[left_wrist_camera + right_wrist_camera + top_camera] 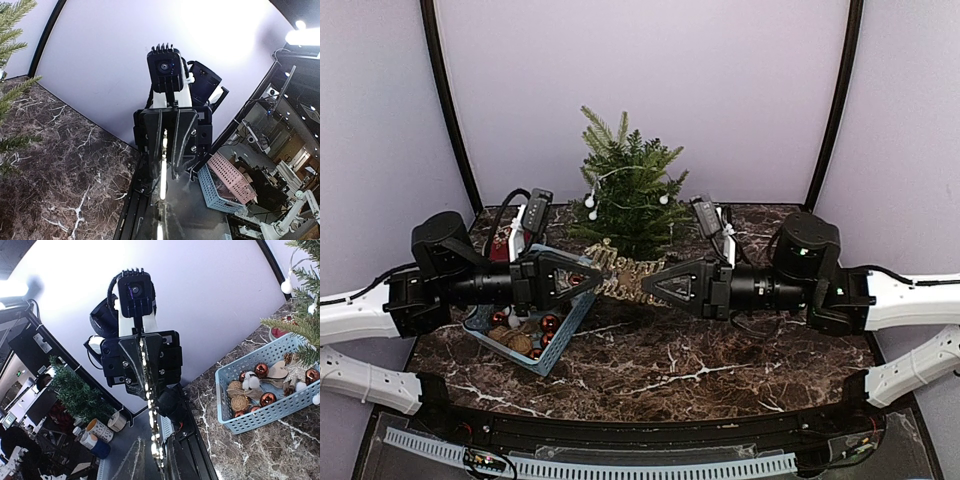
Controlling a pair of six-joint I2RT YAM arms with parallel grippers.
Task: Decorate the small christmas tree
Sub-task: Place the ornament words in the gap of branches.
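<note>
Dark brown marble-patterned tabletop [720, 365] fills the near ground on my feed, with a black rail at its front edge. Just beyond, the two arms reach in towards each other over mid-table. The left gripper [592, 283] and right gripper [658, 285] sit nose to nose, and a gold glittery script-lettered sign [625, 268] spans the gap between them. Each wrist camera looks along that sign edge-on to the opposite gripper, whose fingers look pinched onto it, so I judge both are clamped on the sign.

Under the left arm sits a pale blue slotted plastic basket [260, 422] holding shiny red baubles [261, 370] and twine balls [240, 402]. Farther back, before the lilac wall [640, 60], the small christmas tree [630, 195] stands upright at rear centre. A wire of white beads [590, 200] hangs on its branches, and its base is hidden from me.

My worry is the shared hold. If I drive the arms out of step, the thin sign could bend, tear or slip from one grip. Pushing it into the branches could snag the bead wire or tip the light tree.
</note>
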